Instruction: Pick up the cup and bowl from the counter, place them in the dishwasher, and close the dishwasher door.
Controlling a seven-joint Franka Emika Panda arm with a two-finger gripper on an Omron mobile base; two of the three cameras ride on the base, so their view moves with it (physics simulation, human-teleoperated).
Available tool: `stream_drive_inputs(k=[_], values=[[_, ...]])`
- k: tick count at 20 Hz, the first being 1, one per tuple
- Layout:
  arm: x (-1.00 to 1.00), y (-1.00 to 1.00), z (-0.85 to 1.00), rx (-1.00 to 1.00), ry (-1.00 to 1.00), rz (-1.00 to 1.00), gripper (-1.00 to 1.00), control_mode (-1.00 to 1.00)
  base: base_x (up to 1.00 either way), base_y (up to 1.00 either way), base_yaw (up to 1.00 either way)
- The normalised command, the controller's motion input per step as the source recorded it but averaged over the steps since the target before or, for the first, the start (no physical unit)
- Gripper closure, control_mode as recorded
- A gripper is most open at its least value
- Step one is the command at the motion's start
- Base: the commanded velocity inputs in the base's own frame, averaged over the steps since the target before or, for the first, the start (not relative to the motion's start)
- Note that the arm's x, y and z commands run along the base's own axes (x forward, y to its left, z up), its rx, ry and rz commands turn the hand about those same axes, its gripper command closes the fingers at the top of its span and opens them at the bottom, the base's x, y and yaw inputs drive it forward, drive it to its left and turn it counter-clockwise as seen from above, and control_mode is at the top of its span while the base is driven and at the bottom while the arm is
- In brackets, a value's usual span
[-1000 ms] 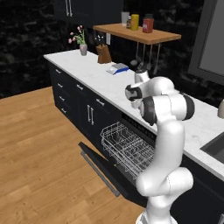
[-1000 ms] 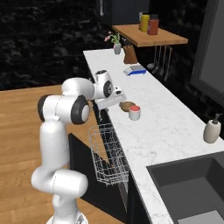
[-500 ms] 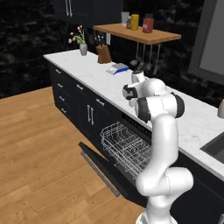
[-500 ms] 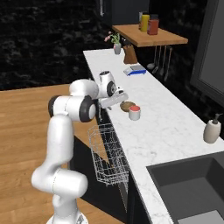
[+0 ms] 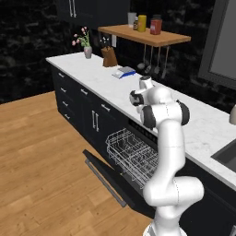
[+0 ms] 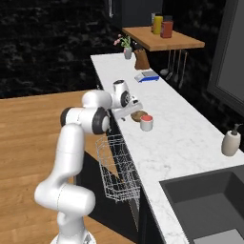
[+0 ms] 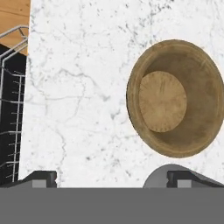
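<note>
Base views: behind the arm at 7 and 5 o'clock, facing forward and down, sharing the counter (image 5: pixel 92 76) (image 6: pixel 181 143). Hand view: close above the bowl (image 7: pixel 177 98), rack (image 7: pixel 11 109) at 9 o'clock.

The counter (image 7: pixel 78 87) is showing as smooth white marble with thin grey veins. The bowl (image 7: pixel 175 98) is looking like matt brown wood with a faint grain on its flat bottom. The rack (image 5: pixel 131 154) is showing as thin white wire. The dishwasher door (image 5: pixel 108 177) is appearing flat matt black, and the floor (image 5: pixel 41 161) is showing warm wood planks.
</note>
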Motion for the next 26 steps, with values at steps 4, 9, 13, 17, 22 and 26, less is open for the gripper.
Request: stream_drive_inputs(k=[4, 9, 13, 17, 22, 26], values=[[0.19, -0.17, -0.21, 0.00, 0.00, 0.03, -1.00, -1.00, 0.00, 0.00, 0.00], [0.29, -0.06, -0.29, 0.00, 0.00, 0.04, -1.00, -1.00, 0.00, 0.00, 0.00], [0.28, -0.01, -0.20, 0.00, -0.01, 0.05, -1.00, -1.00, 0.00, 0.00, 0.00], [0.26, -0.03, -0.14, 0.00, -0.01, 0.05, -1.00, -1.00, 0.00, 0.00, 0.00], [0.21, 0.00, -0.11, 0.00, -0.01, 0.05, -1.00, -1.00, 0.00, 0.00, 0.00], [0.20, 0.00, -0.09, 0.00, -0.01, 0.05, 1.00, -1.00, 0.00, 0.00, 0.00]])
